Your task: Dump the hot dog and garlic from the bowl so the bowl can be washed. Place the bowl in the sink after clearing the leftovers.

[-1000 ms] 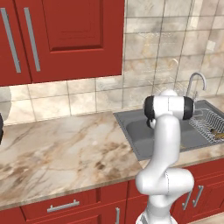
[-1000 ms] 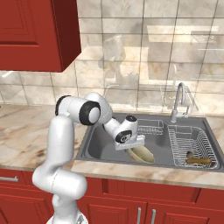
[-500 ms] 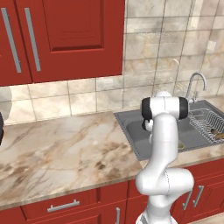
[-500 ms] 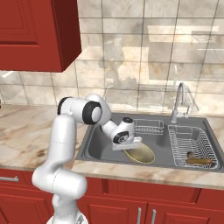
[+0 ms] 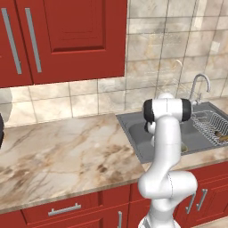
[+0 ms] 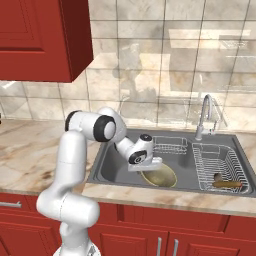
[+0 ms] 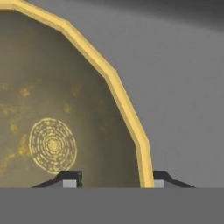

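While the hand straddles its rim, the bowl lies in the sink

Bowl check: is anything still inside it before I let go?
The bowl looks empty in the hand view: bare olive floor with a ring pattern, no food. It sits in the sink. The pincer straddles its rim; the near part is out of frame.
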You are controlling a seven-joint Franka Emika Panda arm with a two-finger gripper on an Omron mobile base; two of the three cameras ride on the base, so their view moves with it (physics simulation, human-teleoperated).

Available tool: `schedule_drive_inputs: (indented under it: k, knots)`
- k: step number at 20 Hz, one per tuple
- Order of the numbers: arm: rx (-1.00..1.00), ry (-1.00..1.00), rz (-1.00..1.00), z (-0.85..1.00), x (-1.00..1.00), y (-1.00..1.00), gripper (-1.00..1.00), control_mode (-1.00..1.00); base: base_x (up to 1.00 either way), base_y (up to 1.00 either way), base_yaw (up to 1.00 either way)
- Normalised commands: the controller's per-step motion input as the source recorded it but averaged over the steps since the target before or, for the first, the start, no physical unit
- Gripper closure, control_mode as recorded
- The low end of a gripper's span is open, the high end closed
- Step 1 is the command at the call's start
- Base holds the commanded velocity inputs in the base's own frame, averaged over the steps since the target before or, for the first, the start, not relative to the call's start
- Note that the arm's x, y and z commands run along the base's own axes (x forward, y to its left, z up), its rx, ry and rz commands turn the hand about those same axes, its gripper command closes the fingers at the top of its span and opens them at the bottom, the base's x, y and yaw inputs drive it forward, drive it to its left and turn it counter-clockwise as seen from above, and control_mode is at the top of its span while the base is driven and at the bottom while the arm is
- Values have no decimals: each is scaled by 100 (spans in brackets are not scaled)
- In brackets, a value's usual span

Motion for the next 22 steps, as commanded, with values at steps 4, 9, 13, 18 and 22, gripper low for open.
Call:
schedule_drive_inputs:
  k: [4, 9, 13, 18, 22]
  knots:
    - [0, -7, -12, 42, -4, 6, -100, -100, 0, 0, 0]
    - [0, -14, -16, 78, -9, 15, -100, -100, 0, 0, 0]
    - [0, -21, -13, 89, -22, 6, -100, -100, 0, 0, 0]
    - [0, -23, -16, 100, -27, 17, -100, -100, 0, 0, 0]
    - [0, -25, -20, 100, -31, 34, -100, -100, 0, 0, 0]
